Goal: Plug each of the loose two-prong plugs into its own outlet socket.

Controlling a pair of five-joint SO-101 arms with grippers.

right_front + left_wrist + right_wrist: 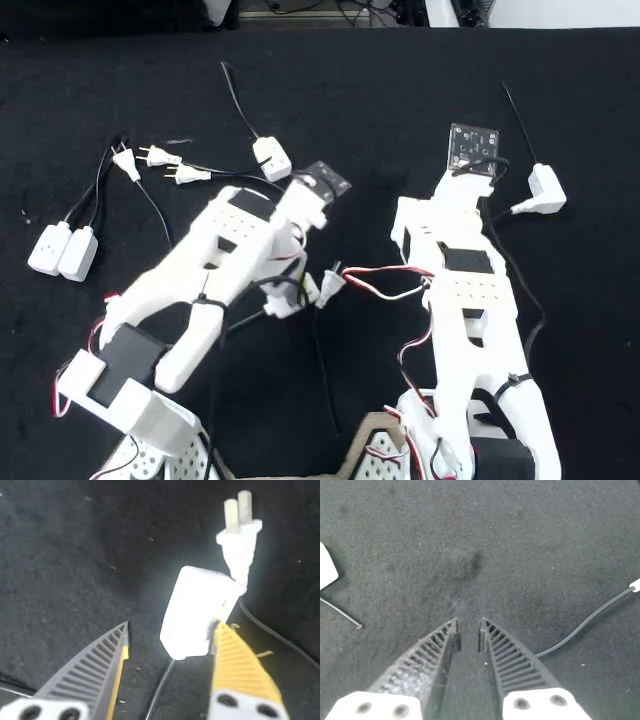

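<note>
Black cloth carries a white two-prong plug, prongs bare.

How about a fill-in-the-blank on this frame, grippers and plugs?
1. The left gripper has its jaws ___, with a white socket close by.
2. The plug past that socket shows ___ prongs.
3. The right gripper holds ___.
Missing words: open; two; nothing.
</note>
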